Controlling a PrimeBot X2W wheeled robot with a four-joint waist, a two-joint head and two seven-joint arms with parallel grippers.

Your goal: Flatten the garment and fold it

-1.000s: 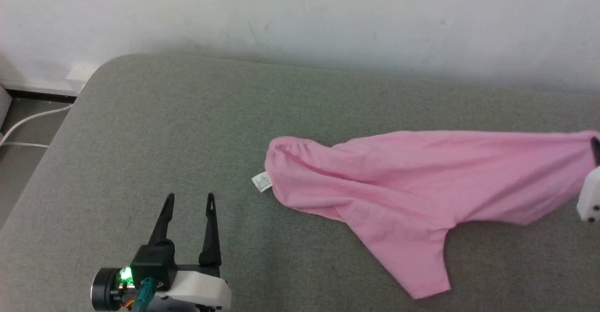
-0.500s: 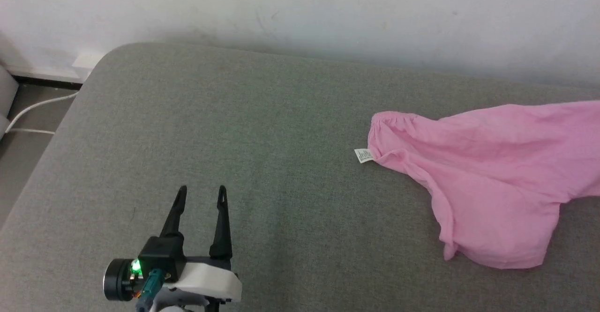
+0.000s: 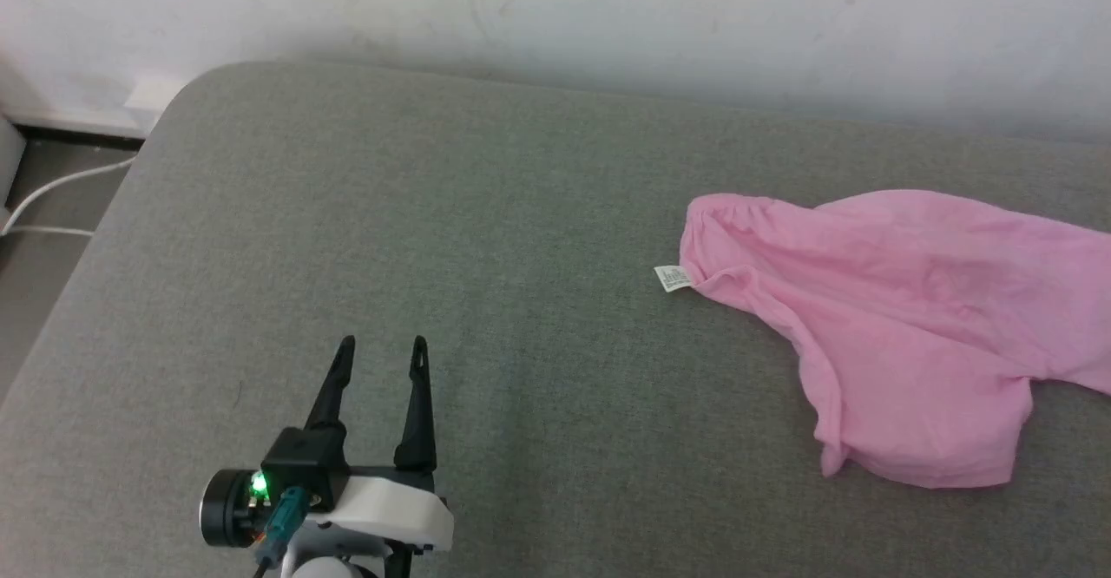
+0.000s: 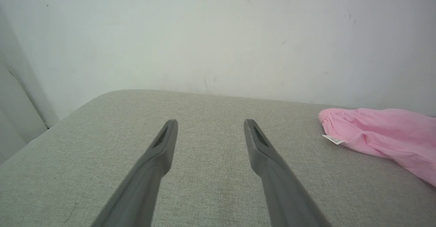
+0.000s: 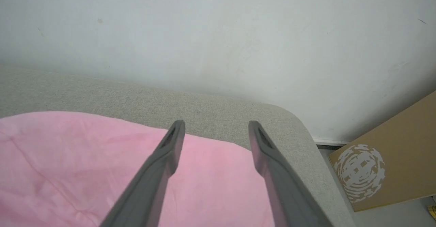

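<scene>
Left tool (image 3: 383, 341) low at left over bare grey bench (image 3: 434, 213): spread apart, empty. Mid-right, white label (image 3: 673, 278) at edge of garment (image 3: 903, 318); pink cloth lying rumpled, doubled over itself, toward bench's right end. Right tool (image 5: 216, 122) over that end: spread apart, gripping nothing. Likely early: flattening unfinished, sleeves and hem yet to spread, folding not begun.

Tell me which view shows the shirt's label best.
Head view: the label sticks out flat from the shirt, seen from above against the cushion. Left wrist view catches it low and oblique. Right wrist view looks over pink fabric.
</scene>
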